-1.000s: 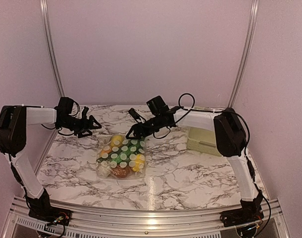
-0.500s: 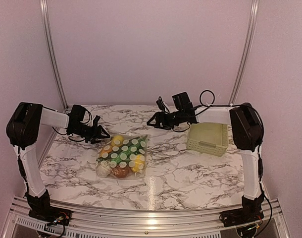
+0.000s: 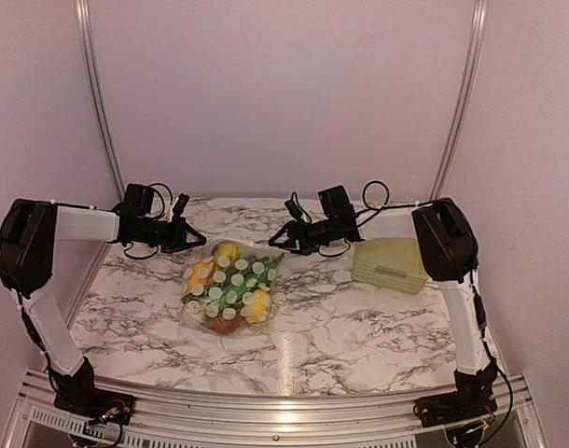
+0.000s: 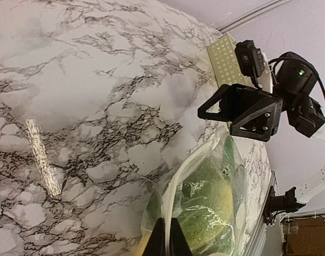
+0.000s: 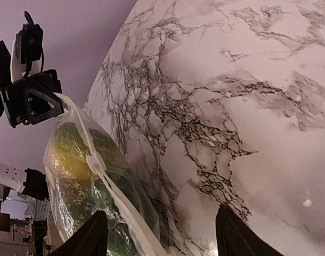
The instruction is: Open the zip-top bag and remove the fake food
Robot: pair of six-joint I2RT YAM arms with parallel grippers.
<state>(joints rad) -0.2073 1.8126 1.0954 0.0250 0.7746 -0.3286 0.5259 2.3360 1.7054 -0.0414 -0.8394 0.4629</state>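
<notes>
From above, the bag [image 3: 230,285] lies on the marble table [image 3: 359,327] left of centre. Its far end is lifted off the top, and the food [image 3: 227,250] shows through it as yellow, orange and green pieces. The left gripper [image 3: 199,238] is at the bag's far left corner and the right gripper [image 3: 277,238] at its far right corner. From here I cannot tell how either pair of fingers stands. A pale green basket [image 3: 392,263] sits to the right, apart from the bag. In the left wrist view, the left gripper [image 4: 166,234] has its fingers pressed together on the bag's [image 4: 205,197] white top edge, with green food just behind the plastic. The right gripper [image 4: 218,120] hangs just beyond the bag's far rim, and the basket [image 4: 225,61] is behind it. In the right wrist view, the right gripper [image 5: 165,234] has its fingers [image 5: 93,237] spread wide with the bag's edge between them. The bag [image 5: 80,170] is just beside the left one, and whether they touch I cannot tell. The bag's white edge runs up to the left gripper [image 5: 53,104], which pinches its corner.
</notes>
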